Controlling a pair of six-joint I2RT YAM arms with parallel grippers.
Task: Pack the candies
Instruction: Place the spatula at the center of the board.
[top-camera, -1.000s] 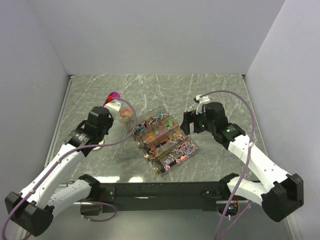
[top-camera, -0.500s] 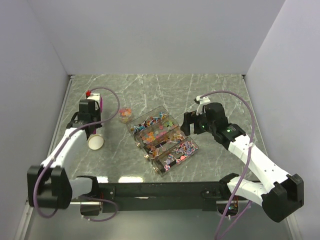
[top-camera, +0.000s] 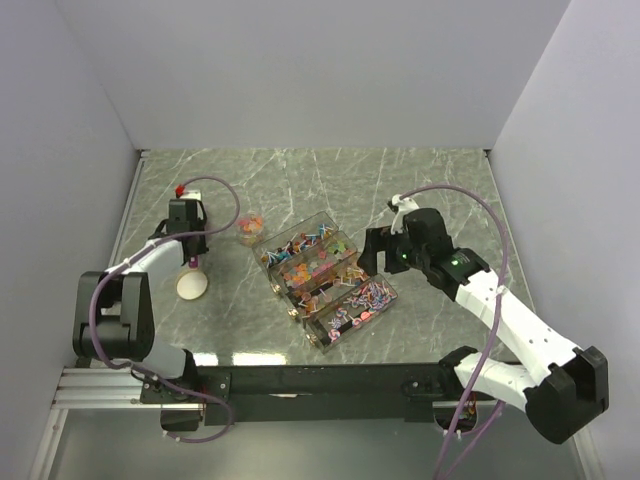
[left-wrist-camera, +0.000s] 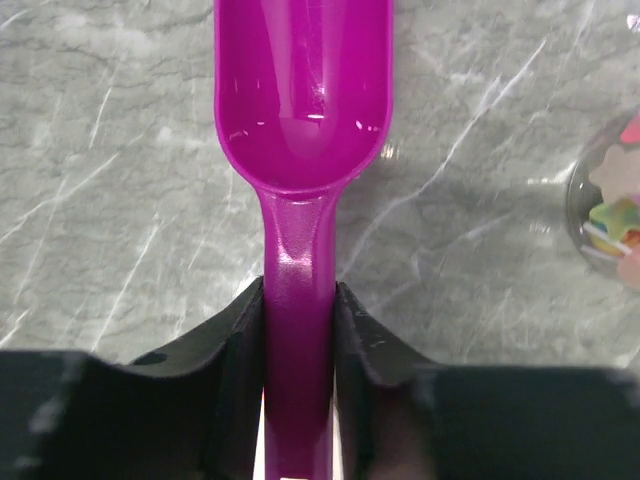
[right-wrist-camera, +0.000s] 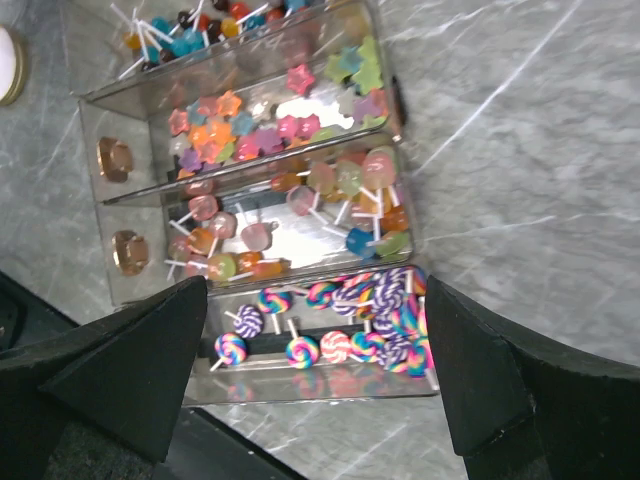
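Candies fill the compartments of a clear divided box (top-camera: 325, 278) mid-table: stars, lollipops and swirl pops (right-wrist-camera: 300, 150). More candies lie in a small clear jar (top-camera: 250, 228), which shows at the right edge of the left wrist view (left-wrist-camera: 612, 215). My left gripper (top-camera: 189, 243) (left-wrist-camera: 300, 300) is shut on the handle of a magenta scoop (left-wrist-camera: 303, 90). The scoop's bowl is empty and hangs over bare marble left of the jar. My right gripper (top-camera: 373, 250) (right-wrist-camera: 315, 375) stands open just right of the box, with nothing between its fingers.
A round tan lid (top-camera: 192, 285) lies flat just below the left gripper. White walls close in the marble tabletop (top-camera: 330, 185) on three sides. A black rail (top-camera: 320, 380) runs along the near edge.
The left arm has come down toward the table with the scoop, left of the jar. The right arm has moved only slightly.
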